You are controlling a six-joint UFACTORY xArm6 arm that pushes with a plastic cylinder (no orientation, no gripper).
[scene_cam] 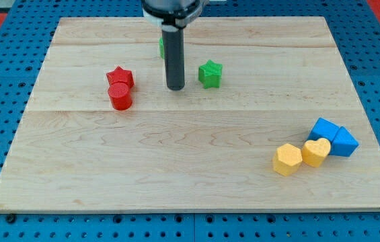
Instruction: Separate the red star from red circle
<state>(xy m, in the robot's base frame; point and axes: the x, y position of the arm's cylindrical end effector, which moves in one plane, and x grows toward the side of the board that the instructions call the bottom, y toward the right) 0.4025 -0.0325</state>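
Note:
The red star (120,76) and the red circle (120,97) sit touching at the board's upper left, the star just above the circle. My tip (175,88) rests on the board to their right, about a block's width or more away, touching neither. It stands between the red pair and a green star (210,73) on its right.
A green block (161,46) is mostly hidden behind the rod. At the lower right, two blue blocks (325,129) (344,142), a yellow heart (316,151) and a yellow hexagon (287,159) cluster together. The wooden board (190,181) lies on a blue pegboard.

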